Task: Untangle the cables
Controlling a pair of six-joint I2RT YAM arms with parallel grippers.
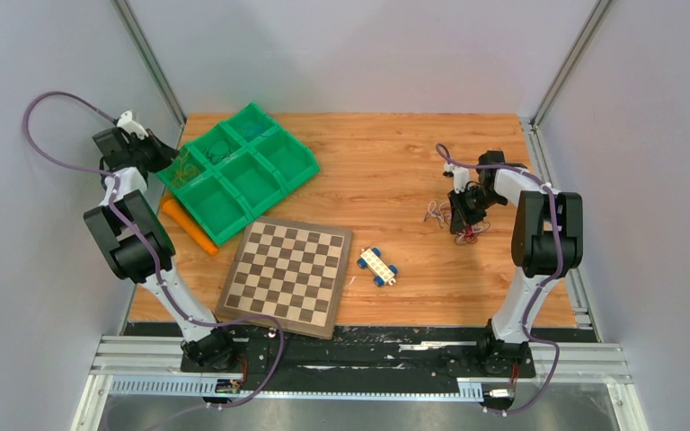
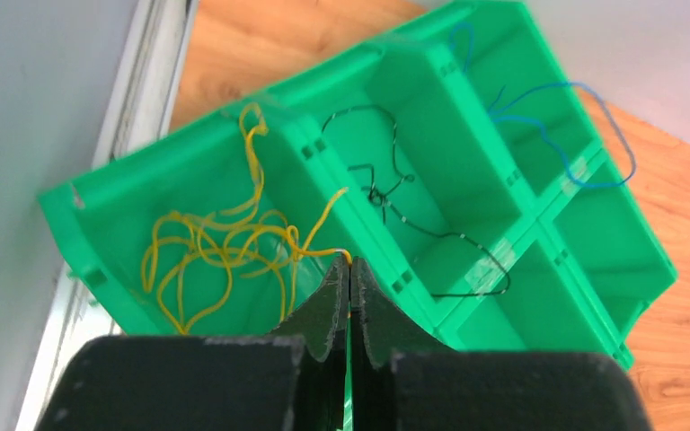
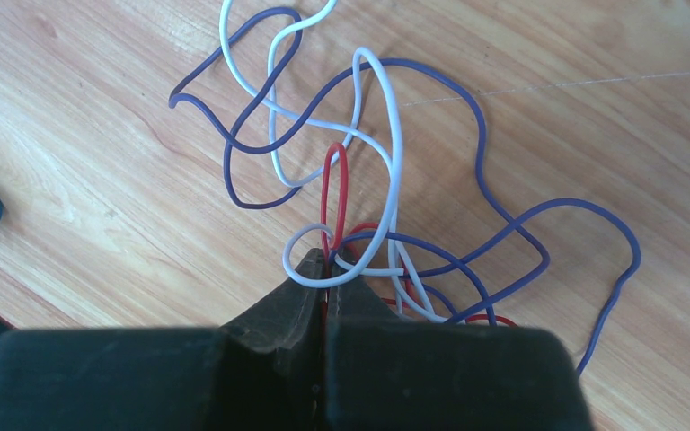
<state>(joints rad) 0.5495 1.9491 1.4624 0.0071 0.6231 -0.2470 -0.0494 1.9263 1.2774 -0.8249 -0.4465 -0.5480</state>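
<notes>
From above, the cables point(image 1: 449, 218) form a clump near the tabletop's right edge under the right gripper point(image 1: 464, 226), with more in the tray point(image 1: 306, 168) at the far-left corner, where the left gripper point(image 1: 163, 165) is. The left wrist shows that claw point(image 2: 349, 265) pinched shut on an end of the yellow cable point(image 2: 207, 238), looped in an end compartment. The stuff looks light and limp, best taken by a free end. The right wrist shows its claw point(image 3: 328, 265) shut on the red cable point(image 3: 325, 180) among white point(image 3: 395, 135) and purple point(image 3: 476, 117) ones, which will likely drag along.

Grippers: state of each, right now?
Left gripper: closed, pinching the end of the yellow cable.
Right gripper: closed on the red cable.
</notes>
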